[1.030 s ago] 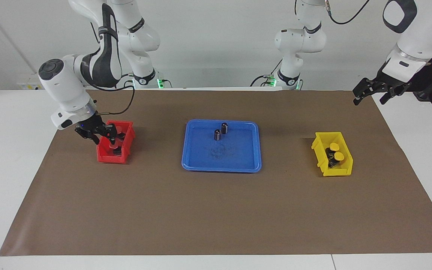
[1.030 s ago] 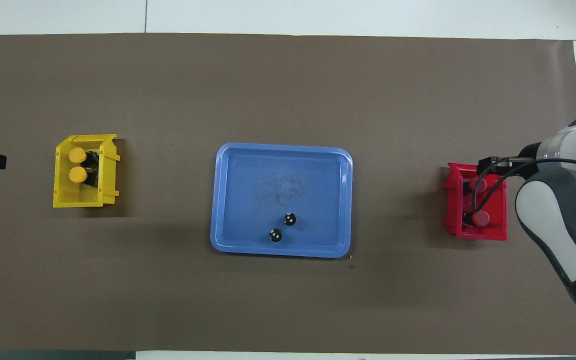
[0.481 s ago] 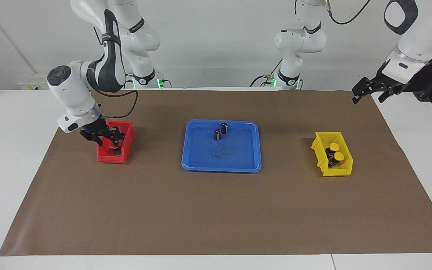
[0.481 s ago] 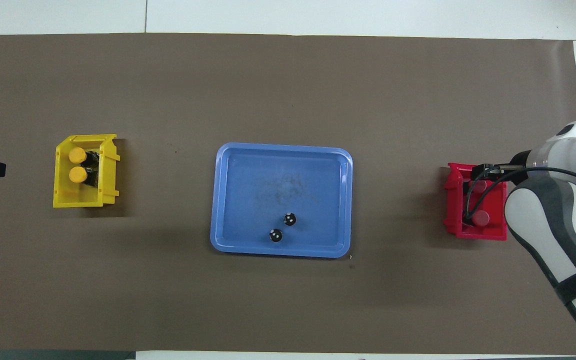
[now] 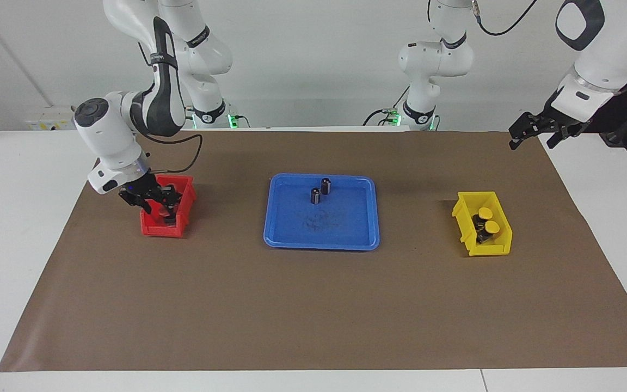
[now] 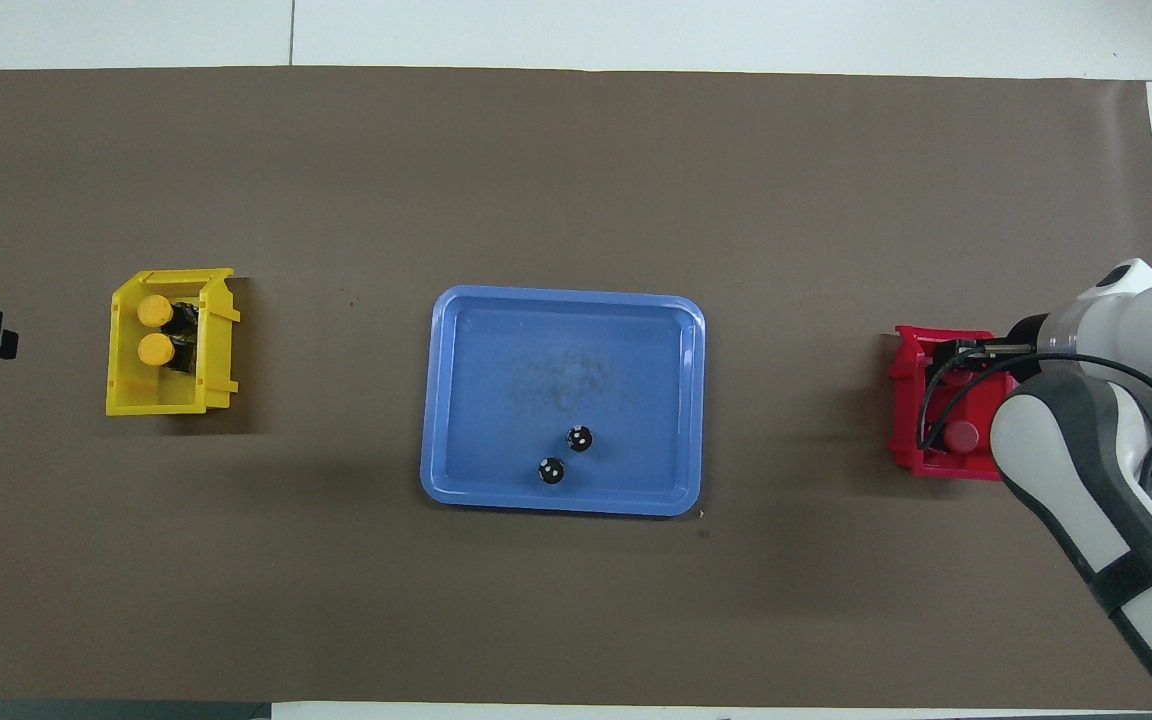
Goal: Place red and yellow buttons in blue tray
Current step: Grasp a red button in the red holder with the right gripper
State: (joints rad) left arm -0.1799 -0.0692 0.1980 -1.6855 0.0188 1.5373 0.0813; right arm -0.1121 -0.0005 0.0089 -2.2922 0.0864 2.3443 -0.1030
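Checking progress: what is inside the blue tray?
The blue tray holds only two small dark capless cylinders, standing upright; no red or yellow buttons. Nothing covers it.

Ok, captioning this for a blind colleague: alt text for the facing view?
The right gripper reaches into the red bin; the left gripper waits raised. Between them, the blue tray holds two dark cylinders, and two yellow buttons sit in the yellow bin.
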